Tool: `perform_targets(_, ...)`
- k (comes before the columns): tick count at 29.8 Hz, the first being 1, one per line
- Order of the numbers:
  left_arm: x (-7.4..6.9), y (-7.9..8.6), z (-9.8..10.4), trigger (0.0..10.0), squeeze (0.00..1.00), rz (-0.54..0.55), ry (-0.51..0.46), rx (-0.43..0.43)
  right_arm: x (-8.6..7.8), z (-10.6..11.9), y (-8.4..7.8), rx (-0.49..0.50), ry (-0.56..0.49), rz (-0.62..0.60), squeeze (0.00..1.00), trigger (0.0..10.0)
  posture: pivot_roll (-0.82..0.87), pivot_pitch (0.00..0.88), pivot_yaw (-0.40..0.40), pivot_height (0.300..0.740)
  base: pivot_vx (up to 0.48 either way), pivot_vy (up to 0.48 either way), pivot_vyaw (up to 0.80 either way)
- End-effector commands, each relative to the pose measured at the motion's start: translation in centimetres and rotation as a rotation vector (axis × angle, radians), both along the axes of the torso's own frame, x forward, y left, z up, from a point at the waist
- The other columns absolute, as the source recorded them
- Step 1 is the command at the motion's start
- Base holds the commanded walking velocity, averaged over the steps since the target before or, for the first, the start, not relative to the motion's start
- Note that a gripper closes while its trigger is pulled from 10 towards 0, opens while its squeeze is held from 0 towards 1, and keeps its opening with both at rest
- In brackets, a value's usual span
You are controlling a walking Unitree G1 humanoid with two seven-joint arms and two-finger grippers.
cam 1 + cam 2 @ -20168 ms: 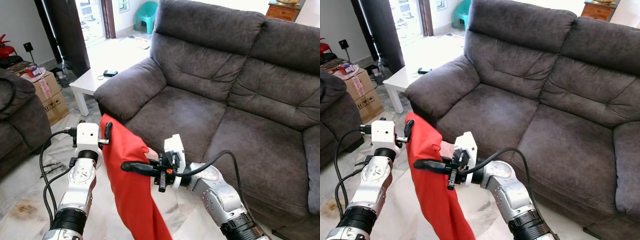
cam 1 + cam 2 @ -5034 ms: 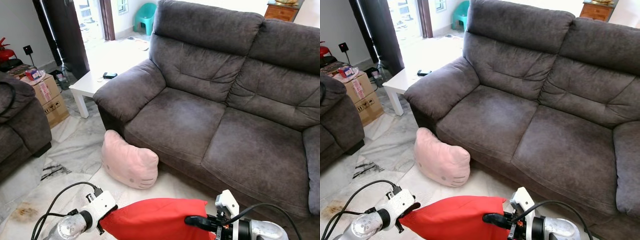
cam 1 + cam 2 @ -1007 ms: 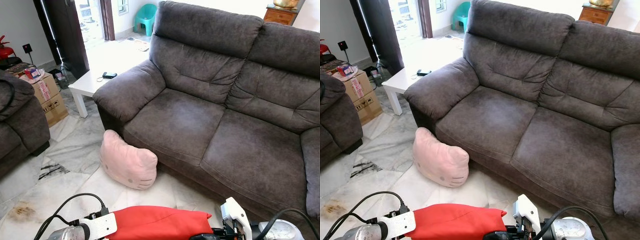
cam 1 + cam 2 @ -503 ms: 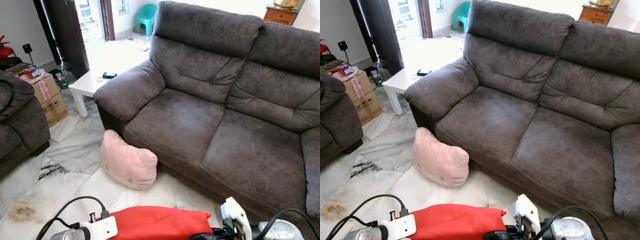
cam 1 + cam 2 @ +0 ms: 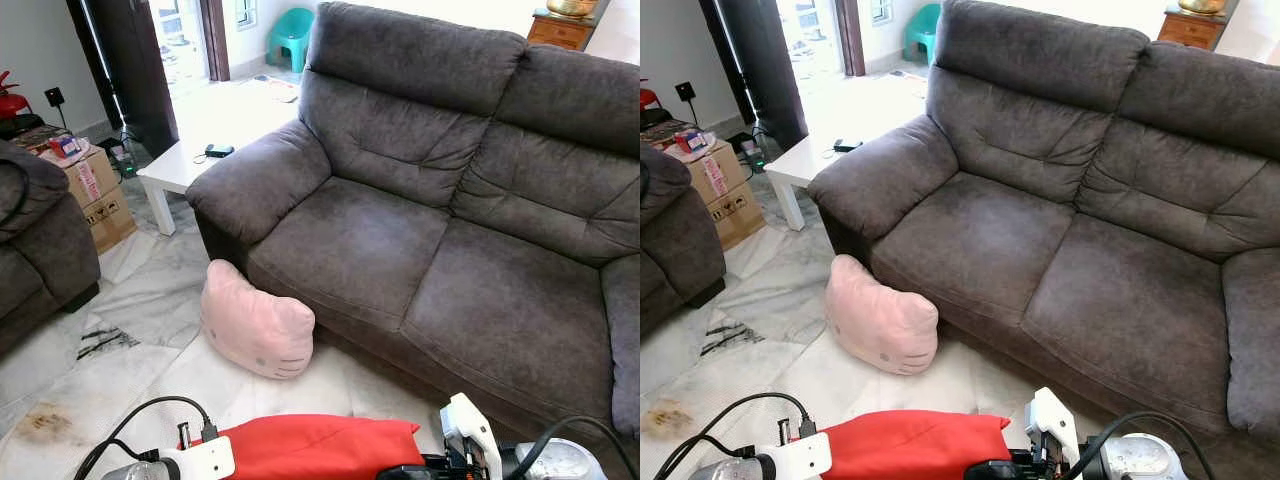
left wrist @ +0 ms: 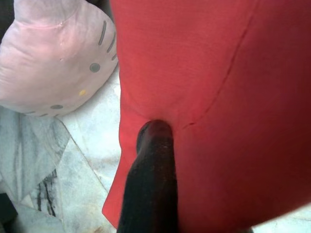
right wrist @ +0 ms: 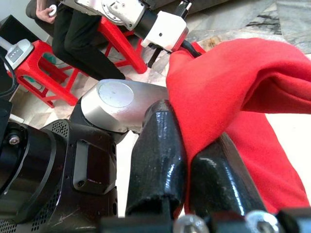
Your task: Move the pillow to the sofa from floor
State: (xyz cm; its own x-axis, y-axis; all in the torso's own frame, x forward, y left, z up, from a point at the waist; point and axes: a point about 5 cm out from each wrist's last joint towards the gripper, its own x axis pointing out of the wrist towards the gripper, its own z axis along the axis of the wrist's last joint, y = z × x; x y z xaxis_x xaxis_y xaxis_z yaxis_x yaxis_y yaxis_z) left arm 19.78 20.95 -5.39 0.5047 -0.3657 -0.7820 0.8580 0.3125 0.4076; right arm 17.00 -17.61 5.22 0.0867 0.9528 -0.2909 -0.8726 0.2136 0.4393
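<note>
On the marble floor (image 5: 140, 300) before the grey sofa (image 5: 440, 200) lies a pink pillow (image 5: 255, 325), while both end effectors, left (image 6: 154, 133) and right (image 7: 189, 165), pinch a red cloth (image 5: 320, 445) low between them.

Red cloth (image 5: 320, 447), formerly dangling upright between pincers, now low, flat.

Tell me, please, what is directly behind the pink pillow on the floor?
Behind the pink pillow stands the front of the dark grey sofa, below its left seat cushion and armrest. The pillow appears to lean against it. The strip of sofa base and floor that the pillow covers cannot be seen.
</note>
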Motion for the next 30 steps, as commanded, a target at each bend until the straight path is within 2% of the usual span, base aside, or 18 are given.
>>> perform_targets(1,-0.3,-0.1,-0.3,0.0,0.0,0.005,0.014,0.003,0.8,1.3,0.8,0.057,-0.064,0.025,0.0,10.0,0.0,0.0,-0.075,0.74,0.0,0.0,0.0)
perform_targets(6,-0.4,-0.1,-0.3,0.0,0.0,0.004,0.015,0.005,0.8,1.1,1.0,0.06,-0.066,0.018,0.0,10.0,0.0,0.0,-0.072,0.74,0.0,0.0,0.0)
perform_targets(11,-0.3,-0.1,-0.3,0.0,0.0,0.062,-0.006,-0.018,1.6,0.3,0.9,0.016,-0.106,-0.063,0.0,10.0,0.0,0.0,-0.067,0.74,0.0,0.0,0.0)
perform_targets(13,0.6,-0.1,0.1,0.0,0.0,0.157,-0.08,-0.05,2.9,-0.8,0.5,-0.034,-0.15,-0.198,0.0,10.0,0.0,0.0,-0.064,0.74,0.0,0.0,0.0)
perform_targets(14,0.6,-0.1,0.1,0.0,0.0,0.157,-0.08,-0.05,2.9,-0.8,0.5,-0.034,-0.15,-0.198,0.0,10.0,0.0,0.0,-0.064,0.74,0.0,0.0,0.0)
perform_targets(15,1.2,-0.1,0.5,10.0,0.0,0.227,-0.125,-0.086,4.1,-1.6,0.0,-0.115,-0.202,-0.311,0.0,10.0,0.01,0.0,-0.063,0.74,0.0,0.0,0.0)
perform_targets(17,1.7,0.1,0.9,10.0,0.0,0.278,-0.176,-0.107,5.4,-2.5,-0.8,-0.227,-0.27,-0.448,0.0,10.0,0.01,0.0,-0.061,0.74,0.0,0.0,0.0)
perform_targets(18,2.2,0.2,1.3,10.0,0.0,0.324,-0.22,-0.126,6.4,-3.0,-1.6,-0.313,-0.315,-0.557,0.0,10.0,0.01,0.0,-0.061,0.74,0.0,0.0,0.0)
perform_targets(21,3.1,0.4,2.1,10.0,0.0,0.391,-0.282,-0.169,7.3,-3.5,-2.4,-0.375,-0.339,-0.689,0.0,10.0,0.01,0.0,-0.057,0.74,0.0,0.0,0.0)
perform_targets(22,3.9,0.3,2.8,10.0,0.0,0.415,-0.334,-0.2,7.6,-4.1,-2.7,-0.416,-0.334,-0.752,0.0,10.0,0.01,0.0,-0.054,0.74,0.0,0.0,0.0)
perform_targets(23,3.9,0.3,2.8,10.0,0.0,0.415,-0.334,-0.2,7.6,-4.1,-2.7,-0.416,-0.334,-0.752,0.0,10.0,0.01,0.0,-0.054,0.74,0.0,0.0,0.0)
perform_targets(26,5.1,0.0,3.9,10.0,0.0,0.447,-0.405,-0.242,7.9,-4.8,-2.6,-0.462,-0.356,-0.829,0.0,10.0,0.01,0.0,-0.051,0.74,0.0,0.0,0.0)
perform_targets(30,6.0,-0.3,4.5,10.0,0.0,0.519,-0.458,-0.283,8.3,-5.8,-2.9,-0.459,-0.318,-1.033,0.0,10.0,0.01,0.0,-0.046,0.74,0.0,0.0,0.0)
